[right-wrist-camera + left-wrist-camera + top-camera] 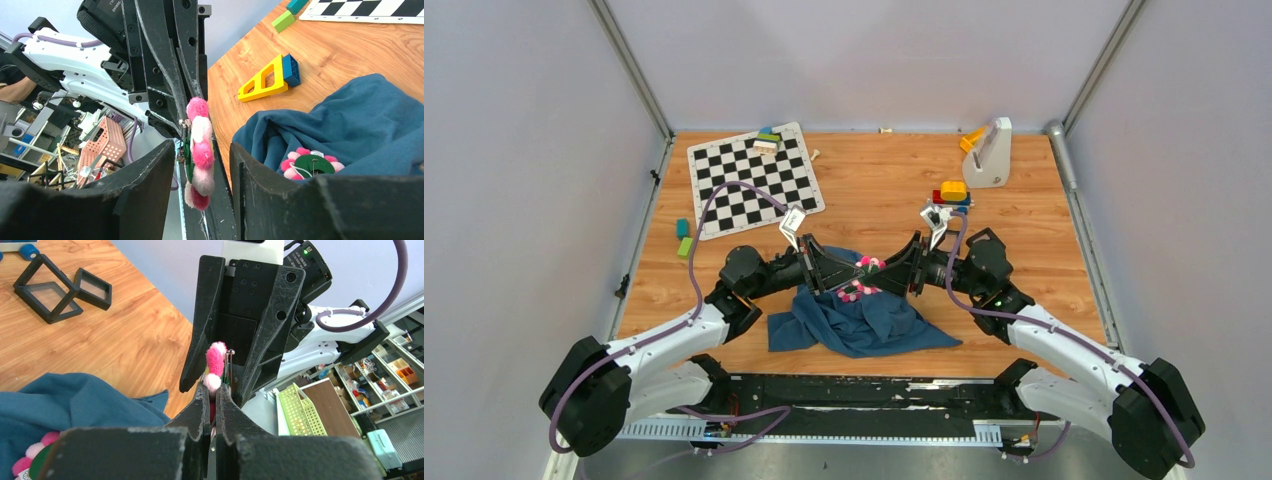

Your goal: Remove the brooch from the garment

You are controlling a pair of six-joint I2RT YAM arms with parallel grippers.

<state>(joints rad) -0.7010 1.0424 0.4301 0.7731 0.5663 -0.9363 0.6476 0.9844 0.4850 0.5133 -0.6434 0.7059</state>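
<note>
Top view: left gripper and right gripper meet tip to tip above the garment, with the brooch between them. Left wrist view: the left jaws are pinched on the brooch (disc edge-on, in line with the fingers). Right wrist view: the right fingers gape either side of the disc. The left arm seems best placed to draw it clear.

Far left on the wooden table, a chessboard with small blocks at its far edge; just off its left side, a teal block and a green block, near each other. At the far right, a white stand with an orange piece beside it; nearer, a stack of yellow, red and blue bricks. From the left wrist, two black open frames side by side on the wood
</note>
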